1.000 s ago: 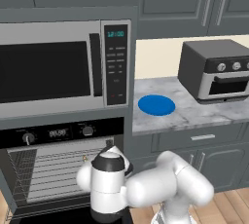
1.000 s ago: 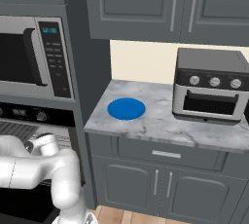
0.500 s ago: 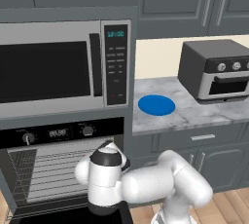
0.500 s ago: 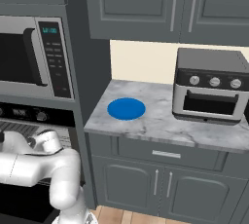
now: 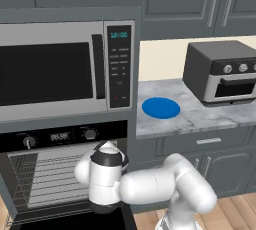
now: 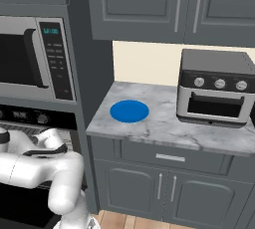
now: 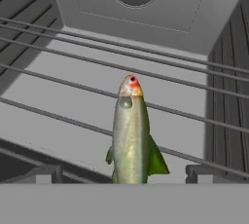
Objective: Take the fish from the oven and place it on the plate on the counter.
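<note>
- The fish (image 7: 131, 138) lies on a wire rack (image 7: 63, 67) inside the oven (image 5: 50, 174), at the centre of the hand view, its reddish head pointing toward the top of the frame and its tail running off at the bottom.
- The pincer (image 7: 119, 174) is spread wide: its two dark fingertips (image 7: 46, 173) rise at the lower left and lower right of the hand view, with the fish's tail end between them and apart from both.
- The oven's back wall, with a round dark recess, fills the top of the hand view; ribbed side walls stand at the left and right edges.
- In the left base view the oven door hangs open at the lower left, with the racks visible behind the arm's white wrist; the arm reaches from the lower right into the oven mouth.
- The plate (image 5: 161, 108) rests flat on the tabletop (image 5: 210, 116), right of centre in the left base view, with nothing on it.
- In the right base view the plate sits at the centre, near the tabletop's front left corner.
- A toaster oven (image 6: 216, 93) stands on the tabletop at the right, well apart from the plate.
- A microwave (image 5: 60, 71) hangs above the oven at the left of the left base view.
</note>
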Controlling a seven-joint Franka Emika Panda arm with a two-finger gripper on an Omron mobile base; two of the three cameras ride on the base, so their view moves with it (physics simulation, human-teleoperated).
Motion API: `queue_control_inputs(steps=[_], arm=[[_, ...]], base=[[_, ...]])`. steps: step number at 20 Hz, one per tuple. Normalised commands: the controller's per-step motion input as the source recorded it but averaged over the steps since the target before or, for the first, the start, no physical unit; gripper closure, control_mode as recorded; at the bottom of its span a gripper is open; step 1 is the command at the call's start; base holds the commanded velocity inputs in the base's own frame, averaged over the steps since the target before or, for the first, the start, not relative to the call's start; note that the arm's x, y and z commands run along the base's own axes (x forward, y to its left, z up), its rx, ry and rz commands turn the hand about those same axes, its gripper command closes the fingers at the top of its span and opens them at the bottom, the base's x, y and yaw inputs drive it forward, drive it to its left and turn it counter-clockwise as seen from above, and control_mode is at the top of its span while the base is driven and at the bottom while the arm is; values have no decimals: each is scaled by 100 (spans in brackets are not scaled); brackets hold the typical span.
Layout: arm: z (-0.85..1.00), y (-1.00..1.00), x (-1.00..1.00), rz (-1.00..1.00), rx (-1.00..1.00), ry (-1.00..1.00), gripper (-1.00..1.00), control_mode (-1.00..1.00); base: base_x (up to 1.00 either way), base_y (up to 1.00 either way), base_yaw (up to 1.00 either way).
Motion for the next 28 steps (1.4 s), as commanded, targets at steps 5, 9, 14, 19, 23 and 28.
queue_control_inputs(steps=[5,9,14,19,23,28], arm=[[-1,0,28,0,1,0,-100,-100],[-12,0,11,0,0,0,-100,-100],[-25,0,12,0,1,1,-100,-100],[-27,0,22,0,9,7,-100,-100],[-44,0,25,0,14,20,-100,-100],[-59,0,9,0,16,44,100,-100]], base=[[0,0,0],[0,0,0],[0,0,0],[0,0,0],[0,0,0],[0,0,0]])
